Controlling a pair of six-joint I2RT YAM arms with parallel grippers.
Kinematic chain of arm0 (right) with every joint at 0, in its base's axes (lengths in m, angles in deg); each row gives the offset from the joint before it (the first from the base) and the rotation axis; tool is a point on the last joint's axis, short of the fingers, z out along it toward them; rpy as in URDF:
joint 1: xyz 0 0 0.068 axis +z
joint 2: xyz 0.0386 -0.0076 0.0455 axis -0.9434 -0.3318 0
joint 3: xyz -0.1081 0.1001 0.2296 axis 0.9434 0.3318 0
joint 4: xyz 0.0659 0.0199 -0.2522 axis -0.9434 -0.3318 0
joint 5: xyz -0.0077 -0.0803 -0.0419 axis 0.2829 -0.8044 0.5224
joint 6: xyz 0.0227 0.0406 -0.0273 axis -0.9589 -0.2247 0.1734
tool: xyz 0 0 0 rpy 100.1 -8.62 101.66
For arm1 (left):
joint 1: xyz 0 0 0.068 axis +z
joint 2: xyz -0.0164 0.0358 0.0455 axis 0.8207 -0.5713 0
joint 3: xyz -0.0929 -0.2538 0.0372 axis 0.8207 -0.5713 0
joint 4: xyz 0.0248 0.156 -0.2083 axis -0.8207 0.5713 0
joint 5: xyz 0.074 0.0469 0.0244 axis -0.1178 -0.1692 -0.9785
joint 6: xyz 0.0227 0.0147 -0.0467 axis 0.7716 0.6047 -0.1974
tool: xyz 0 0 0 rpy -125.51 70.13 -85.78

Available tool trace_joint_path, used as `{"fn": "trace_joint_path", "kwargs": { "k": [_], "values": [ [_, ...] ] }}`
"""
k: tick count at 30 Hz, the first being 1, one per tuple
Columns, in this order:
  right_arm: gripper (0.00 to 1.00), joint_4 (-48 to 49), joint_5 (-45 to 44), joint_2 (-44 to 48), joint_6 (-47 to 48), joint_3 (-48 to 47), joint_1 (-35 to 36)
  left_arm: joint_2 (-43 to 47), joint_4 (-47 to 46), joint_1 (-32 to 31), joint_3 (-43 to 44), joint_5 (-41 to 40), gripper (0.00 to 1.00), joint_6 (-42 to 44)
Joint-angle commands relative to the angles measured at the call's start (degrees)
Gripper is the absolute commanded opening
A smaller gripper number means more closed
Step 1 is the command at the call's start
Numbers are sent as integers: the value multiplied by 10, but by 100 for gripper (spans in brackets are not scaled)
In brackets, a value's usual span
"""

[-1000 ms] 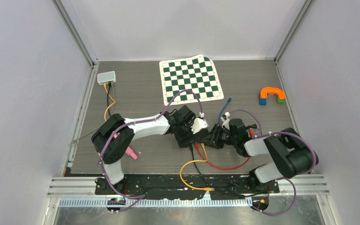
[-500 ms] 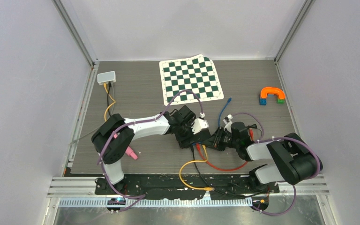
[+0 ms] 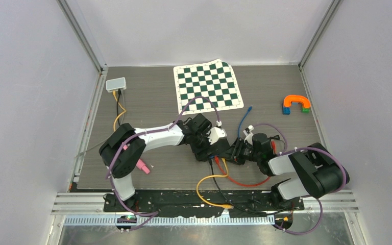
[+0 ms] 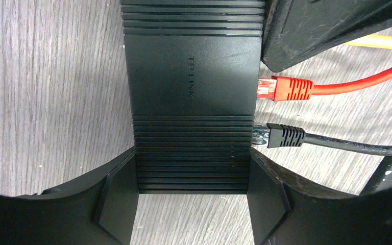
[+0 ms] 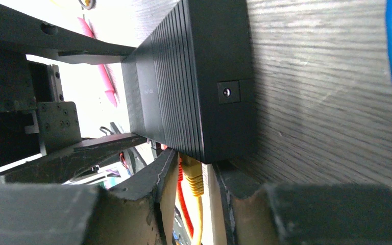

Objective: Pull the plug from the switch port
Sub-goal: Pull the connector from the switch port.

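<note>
The black TP-LINK switch (image 4: 191, 81) lies on the table, and my left gripper (image 4: 191, 189) is shut on its near end, a finger pressed to each side. In the top view my left gripper (image 3: 210, 146) covers most of the switch. A red plug (image 4: 280, 88) and a black plug (image 4: 280, 137) sit in ports on its right side. A yellow plug (image 5: 193, 176) sits in the port nearest the far end. My right gripper (image 5: 198, 162) straddles the yellow plug, with a small gap still showing beside it. In the top view my right gripper (image 3: 235, 151) is against the switch's right side.
Yellow (image 3: 204, 185), red (image 3: 240, 181) and black (image 3: 217, 179) cables trail toward the near edge. A blue cable (image 3: 244, 120) lies behind my right gripper. A chessboard mat (image 3: 208, 87), a white box (image 3: 116, 84), toy blocks (image 3: 296, 103) and a pink pen (image 3: 143, 166) lie around.
My right gripper has barely moved, still at the switch's port side. My left gripper and the switch have stayed put.
</note>
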Motion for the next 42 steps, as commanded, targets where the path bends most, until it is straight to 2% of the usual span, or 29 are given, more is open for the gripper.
{"fn": "trace_joint_path", "kwargs": {
  "k": [1, 5, 8, 10, 16, 21, 24, 29, 30, 32, 33, 35, 36, 39, 42],
  "values": [
    [29, -16, -19, -11, 6, 5, 0, -1, -3, -2, -8, 61, 46, -12],
    [24, -47, -25, -8, 19, -18, 0, 2, 7, -3, -9, 53, 44, -10],
    [29, -63, -32, 0, 24, -28, 0, 2, 14, -3, -10, 49, 44, -5],
    [29, -72, -34, 3, 28, -32, 0, 4, 17, -3, -12, 45, 44, -4],
    [6, -81, -31, 1, 40, -32, 0, 5, 18, -3, -15, 15, 42, 0],
    [5, -110, -21, 2, 79, -35, 0, 16, -1, -3, -29, -30, 41, -7],
    [5, -165, -17, 2, 128, -47, 0, 10, 3, -3, -24, -52, 40, -6],
    [5, -177, 16, 4, 158, -48, 0, -4, 5, -3, -16, -63, 39, -13],
    [5, -174, 26, 4, 154, -46, 0, -7, 6, -3, -14, -62, 39, -14],
    [5, -77, 67, 1, 93, -20, 0, -9, 7, -3, -12, -60, 39, -16],
    [5, 3, 75, -3, 39, -10, 1, -9, 6, -3, -13, -56, 39, -17],
    [5, 29, 77, -5, 19, 2, 1, -7, 3, -3, -13, -52, 39, -17],
    [5, 4, 60, -4, 29, -8, 2, -7, 3, -3, -14, -53, 39, -17],
    [5, -167, -21, 14, 111, -44, 2, -5, 6, -3, -14, -57, 39, -18],
    [5, -221, -36, 40, 147, -49, 2, -1, 2, -3, -20, -57, 39, -19]
  ]
}}
